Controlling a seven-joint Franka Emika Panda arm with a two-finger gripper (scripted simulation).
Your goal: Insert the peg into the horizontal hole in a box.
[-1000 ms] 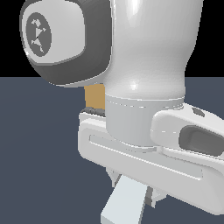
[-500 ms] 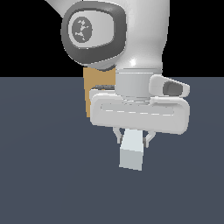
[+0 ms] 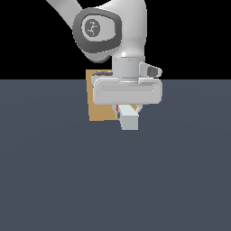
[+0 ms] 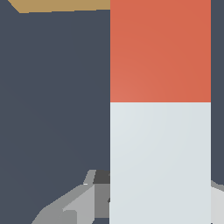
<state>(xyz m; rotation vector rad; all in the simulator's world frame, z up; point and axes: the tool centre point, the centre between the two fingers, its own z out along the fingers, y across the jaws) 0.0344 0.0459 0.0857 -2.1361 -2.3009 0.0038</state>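
orange tip leading, the peg [image 4: 160, 109] is riding clamped in the gripper [image 3: 128, 109], nearing the box [image 3: 100, 111] at ten o'clock; lining up with its unseen hole is coming next.

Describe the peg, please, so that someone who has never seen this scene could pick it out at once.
Find the white robot arm over the dark grey floor and follow it down to its gripper. The peg is the long square bar held there, in front of the tan box. Unlike the plain box, it is pale grey-white with an orange-red end section.
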